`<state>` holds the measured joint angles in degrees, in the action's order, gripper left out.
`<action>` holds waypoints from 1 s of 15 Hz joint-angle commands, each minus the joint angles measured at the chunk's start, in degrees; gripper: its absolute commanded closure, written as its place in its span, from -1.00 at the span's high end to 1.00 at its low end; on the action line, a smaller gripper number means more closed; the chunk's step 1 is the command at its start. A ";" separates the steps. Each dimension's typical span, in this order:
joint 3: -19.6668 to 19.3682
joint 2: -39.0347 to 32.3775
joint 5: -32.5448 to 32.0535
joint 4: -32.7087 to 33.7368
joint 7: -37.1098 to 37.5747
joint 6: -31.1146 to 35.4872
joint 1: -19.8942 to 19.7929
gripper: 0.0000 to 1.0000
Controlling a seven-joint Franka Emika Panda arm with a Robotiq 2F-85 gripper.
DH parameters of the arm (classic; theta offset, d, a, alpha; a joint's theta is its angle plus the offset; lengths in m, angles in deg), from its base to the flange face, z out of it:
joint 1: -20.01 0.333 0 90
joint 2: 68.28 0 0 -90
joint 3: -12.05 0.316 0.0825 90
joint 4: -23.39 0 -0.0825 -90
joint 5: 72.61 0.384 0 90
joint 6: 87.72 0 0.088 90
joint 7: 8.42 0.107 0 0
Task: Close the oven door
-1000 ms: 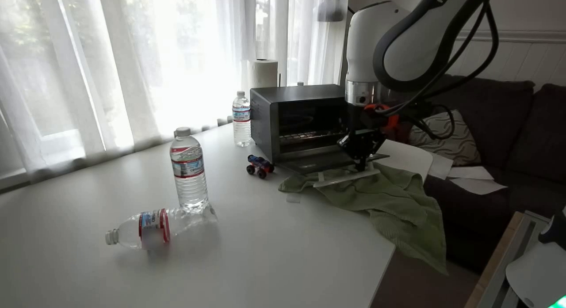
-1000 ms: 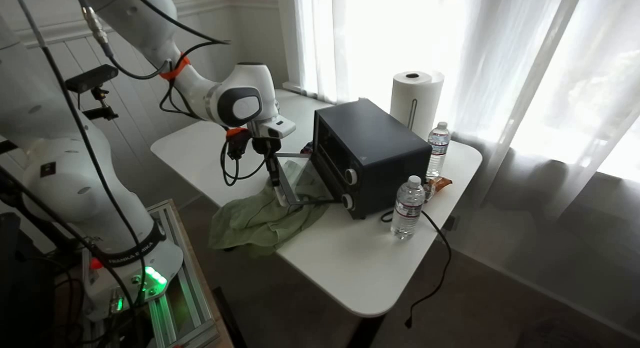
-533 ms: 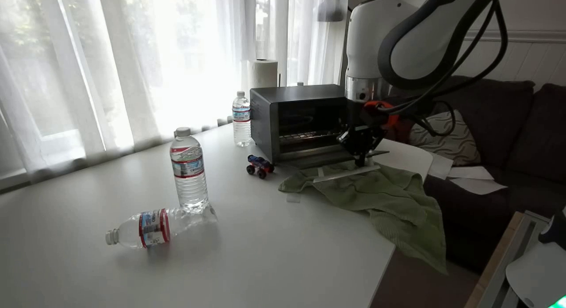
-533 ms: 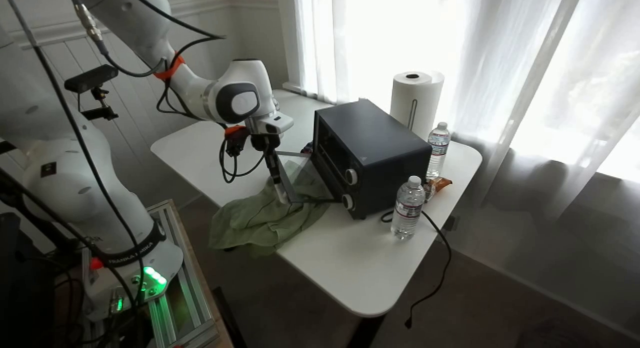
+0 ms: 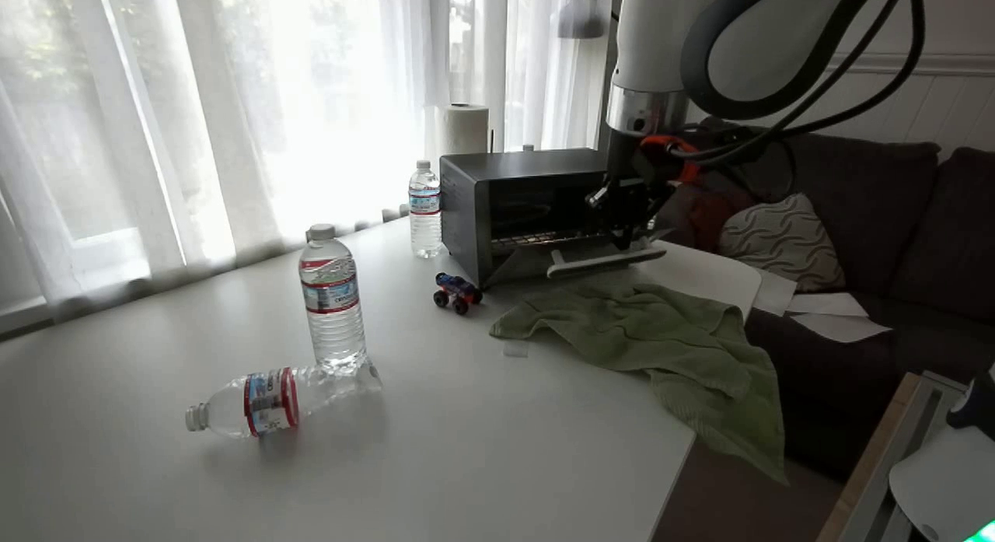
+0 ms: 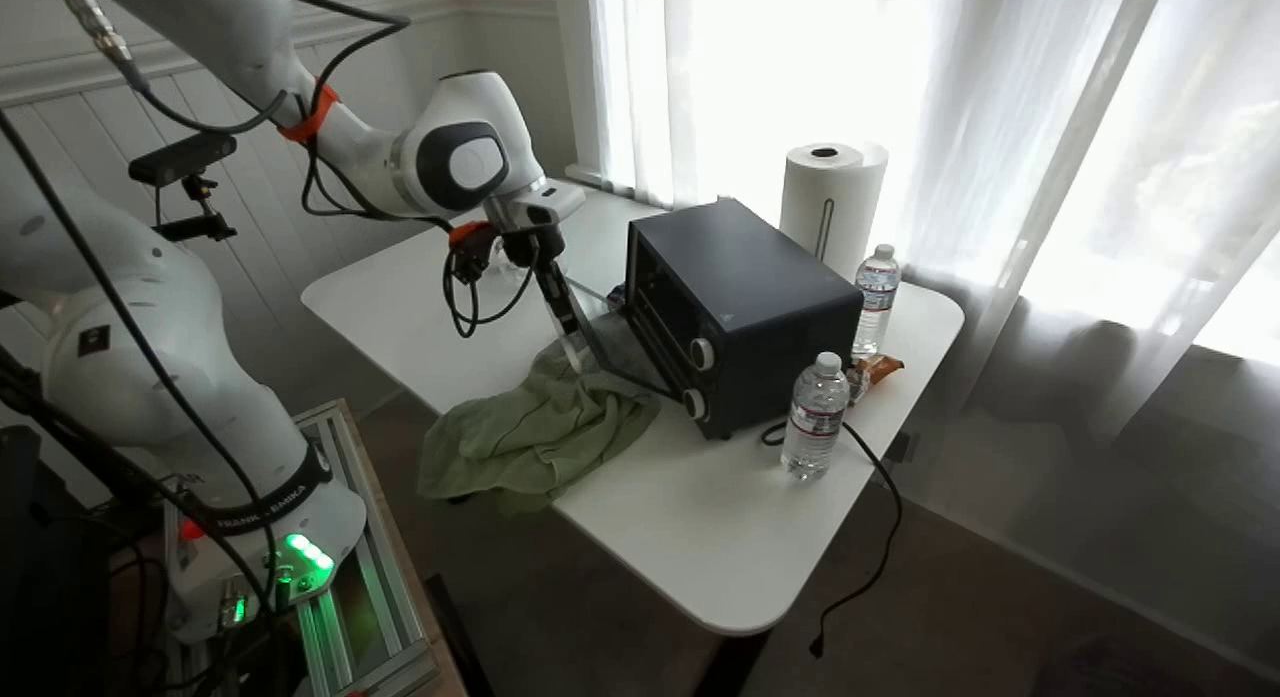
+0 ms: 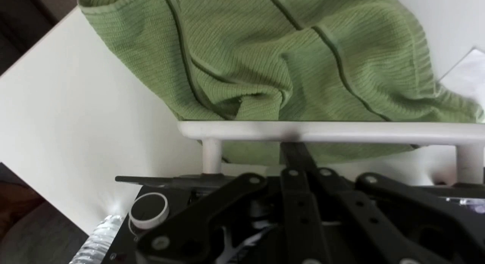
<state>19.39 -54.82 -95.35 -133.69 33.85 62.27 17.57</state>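
This looked like somebody's home. A dark couch [image 5: 878, 200] with a swirly pillow [image 5: 780, 235] sat past the tabletop [image 5: 482, 449]. Thin white curtains [image 5: 210, 138] hung with bright daylight behind them. A toaster oven [image 6: 740, 297] and a toy truck [image 5: 457, 291] were on the tabletop, a paper towel roll [image 6: 828, 202] stood behind the oven, and a green towel [image 5: 684, 347] drooped over the edge.

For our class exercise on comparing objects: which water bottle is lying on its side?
The bottle at lower left in an exterior view, its cap pointing left; the other bottles in view all stand upright.
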 commanded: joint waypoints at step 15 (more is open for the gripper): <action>3.13 3.15 -10.83 -0.24 1.11 4.80 -8.99 -1.00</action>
<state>22.19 -51.28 -105.01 -133.70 34.44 65.97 9.15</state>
